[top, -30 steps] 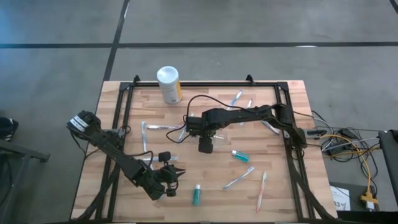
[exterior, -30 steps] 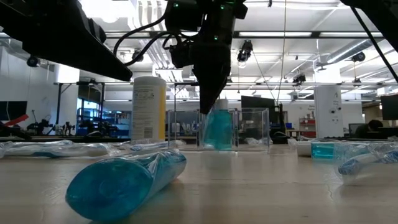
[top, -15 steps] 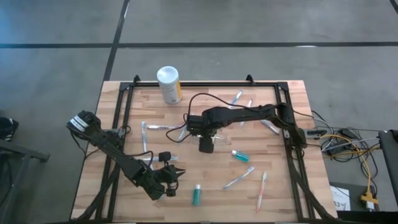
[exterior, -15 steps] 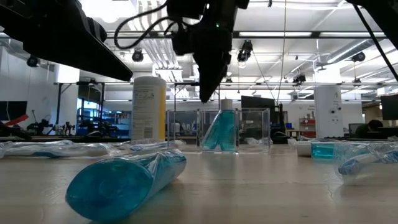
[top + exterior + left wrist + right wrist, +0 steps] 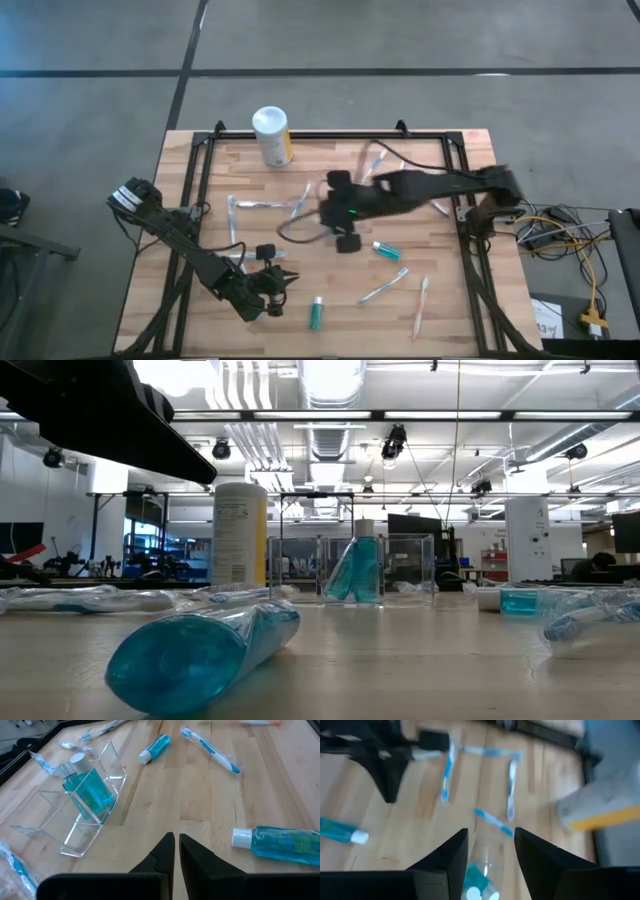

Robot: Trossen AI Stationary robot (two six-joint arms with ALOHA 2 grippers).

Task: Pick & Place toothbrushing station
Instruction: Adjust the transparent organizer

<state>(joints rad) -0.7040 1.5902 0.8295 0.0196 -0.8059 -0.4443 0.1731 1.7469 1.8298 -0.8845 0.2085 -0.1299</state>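
Observation:
A clear plastic cup point(image 5: 75, 815) point(image 5: 375, 568) stands on the table's middle. Two teal tubes stand inside it, caps up, one leaning on a wall. My right gripper point(image 5: 490, 837) point(image 5: 345, 240) hangs open high above the cup with nothing between its fingers. Two more teal tubes point(image 5: 316, 313) point(image 5: 386, 250) and wrapped toothbrushes point(image 5: 385, 287) point(image 5: 421, 305) point(image 5: 232, 215) lie flat on the wood. My left gripper point(image 5: 176, 845) point(image 5: 275, 285) waits shut near the front left, touching nothing.
A white canister with a yellow label point(image 5: 271, 135) point(image 5: 239, 535) stands at the back left. A black frame point(image 5: 200, 180) runs along the table's sides and back. The right arm's cable loops over the table's middle point(image 5: 295, 225).
My right gripper has let go of a teal tube in the cup, risen fast out of the low view, drawn back toward the table's right edge and tipped. The tube, upright a second ago, now leans against the cup's wall.

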